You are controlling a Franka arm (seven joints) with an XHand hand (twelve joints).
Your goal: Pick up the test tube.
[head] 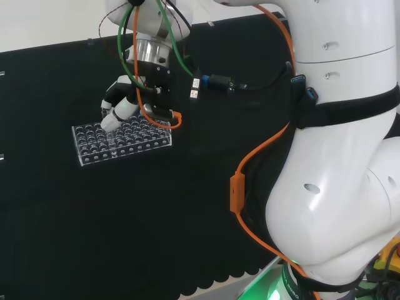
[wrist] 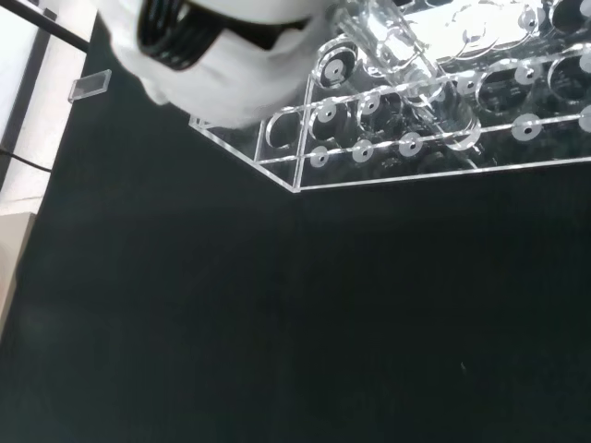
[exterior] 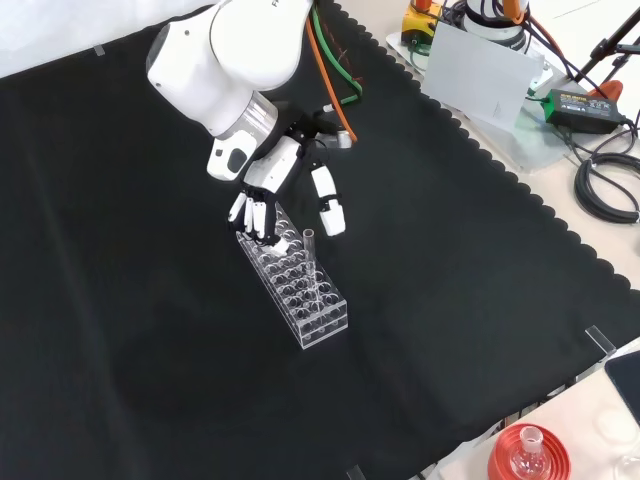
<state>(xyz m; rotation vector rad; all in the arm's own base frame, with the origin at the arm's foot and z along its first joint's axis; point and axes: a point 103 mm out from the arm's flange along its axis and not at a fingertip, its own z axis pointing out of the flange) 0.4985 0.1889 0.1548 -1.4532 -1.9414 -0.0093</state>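
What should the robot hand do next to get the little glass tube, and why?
Probably close its fingers around the test tube. The hand hovers over the clear rack, its fingers spread on either side of the upright tube, not yet gripping it.

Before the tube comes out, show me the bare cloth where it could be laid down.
In the front view, wide bare black cloth lies left of the clear rack, and more between the rack and the scalloped edge at right. It is crowded at the rack's far end, where the hand hovers beside the upright test tube.
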